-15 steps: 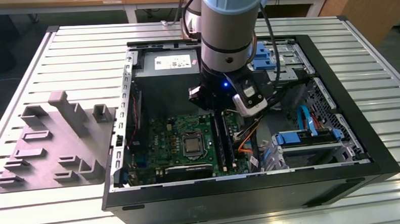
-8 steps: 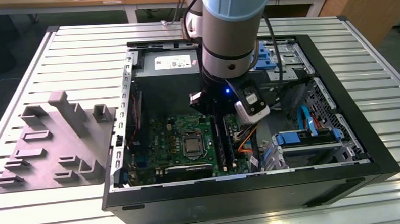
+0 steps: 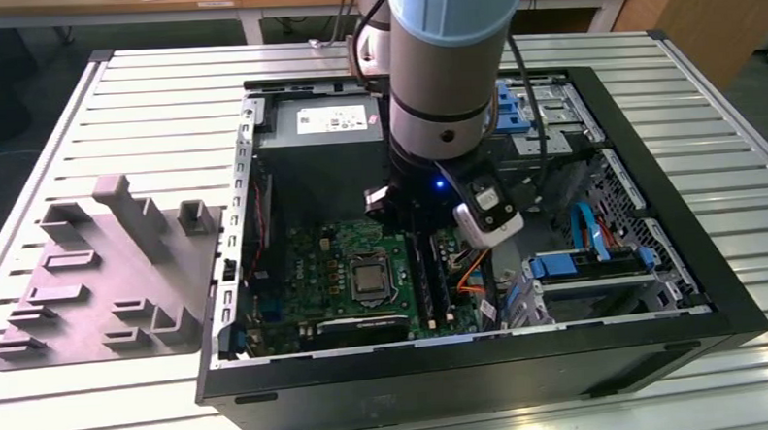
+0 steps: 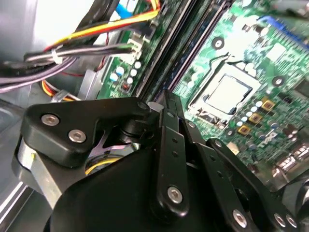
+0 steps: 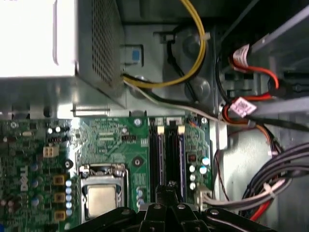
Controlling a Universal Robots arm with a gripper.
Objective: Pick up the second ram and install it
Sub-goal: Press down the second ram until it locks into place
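Observation:
My gripper [image 3: 415, 231] is down inside the open computer case [image 3: 697, 260], over the black memory slots of the green board [image 3: 315, 267]. In both wrist views its fingertips [image 4: 166, 95] [image 5: 167, 186] look pressed together, right above the slots. A long dark strip that I take for the second ram [image 5: 172, 150] [image 3: 428, 271] stands in the slots under the fingertips. The arm hides the contact, so I cannot tell whether the fingers touch it. The processor socket [image 5: 101, 198] lies beside the slots.
The grey moulded fixture plate [image 3: 102, 276] lies on the slatted table at the exterior view's left. Inside the case are the metal power supply [image 5: 29, 38], yellow, red and black cables [image 5: 193, 53] and blue drive brackets [image 3: 581, 265] close to the slots.

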